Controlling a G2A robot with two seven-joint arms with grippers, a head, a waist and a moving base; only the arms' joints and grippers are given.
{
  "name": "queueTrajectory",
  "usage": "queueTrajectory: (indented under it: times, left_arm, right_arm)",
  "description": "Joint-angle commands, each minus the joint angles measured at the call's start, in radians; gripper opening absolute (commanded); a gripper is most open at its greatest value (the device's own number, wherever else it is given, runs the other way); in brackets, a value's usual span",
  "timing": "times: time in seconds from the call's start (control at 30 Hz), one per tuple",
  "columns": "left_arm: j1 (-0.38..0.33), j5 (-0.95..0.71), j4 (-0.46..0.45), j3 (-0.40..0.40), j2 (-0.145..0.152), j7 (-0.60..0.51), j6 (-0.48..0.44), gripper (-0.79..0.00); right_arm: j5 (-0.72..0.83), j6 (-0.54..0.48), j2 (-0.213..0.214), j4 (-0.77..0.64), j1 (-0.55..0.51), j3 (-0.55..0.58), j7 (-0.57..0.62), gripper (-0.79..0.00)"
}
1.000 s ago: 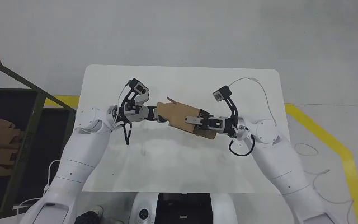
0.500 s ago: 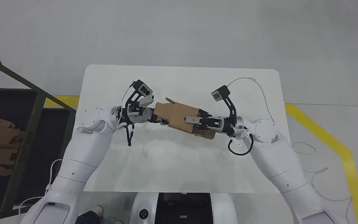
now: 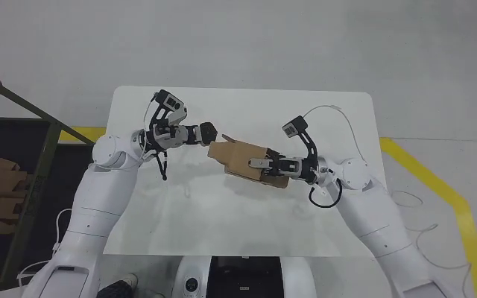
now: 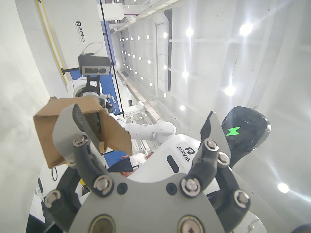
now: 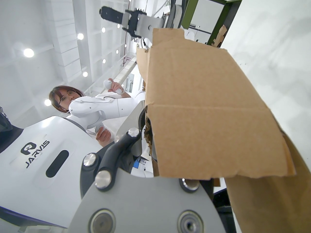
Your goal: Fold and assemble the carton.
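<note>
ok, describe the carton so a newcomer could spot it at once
Start at the white table; near its middle, between the two arms, is the carton. It is a brown cardboard box with loose flaps, held at one end by the right gripper, and the only brown thing against the white top.

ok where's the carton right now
Top view, centre: the carton is gripped by the right gripper, with the open left gripper close by its other end.

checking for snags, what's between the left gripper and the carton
Nothing. In the top view the left gripper and the carton look to just meet, with no bare table showing between them.
</note>
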Motion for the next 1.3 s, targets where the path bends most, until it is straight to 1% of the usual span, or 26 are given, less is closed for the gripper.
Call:
queueTrajectory:
  times: [0.0, 0.1, 0.23, 0.43, 0.6, 0.9, 1.27]
  left_arm:
    - [-0.008, 0.003, 0.004, -0.004, 0.0, 0.007, -0.004, 0.0]
    - [-0.018, 0.007, 0.007, 0.003, -0.002, 0.009, -0.002, 0.0]
    - [-0.032, 0.011, 0.012, 0.032, -0.006, -0.008, 0.012, 0.0]
    - [-0.041, 0.009, 0.023, 0.061, -0.011, -0.023, 0.021, 0.0]
    - [-0.03, 0.002, 0.022, 0.062, -0.012, -0.029, 0.032, 0.0]
    - [0.011, -0.017, -0.013, 0.073, -0.013, -0.04, 0.052, 0.0]
    - [0.02, 0.002, -0.034, 0.069, -0.012, -0.036, 0.053, 0.0]
  right_arm:
    - [0.004, 0.006, -0.001, -0.002, 0.001, -0.009, 0.02, -0.785]
    - [0.013, 0.013, -0.003, 0.001, 0.005, -0.02, 0.038, -0.785]
    - [0.014, 0.017, -0.006, 0.003, 0.011, -0.035, 0.048, -0.785]
    - [0.021, -0.002, -0.007, 0.009, 0.014, -0.027, 0.022, -0.785]
    - [0.025, -0.009, -0.006, 0.01, 0.008, -0.014, 0.007, -0.785]
    - [0.017, -0.011, -0.008, 0.002, 0.007, -0.015, -0.028, -0.785]
    - [0.013, -0.014, -0.01, 0.001, 0.009, -0.014, -0.041, -0.785]
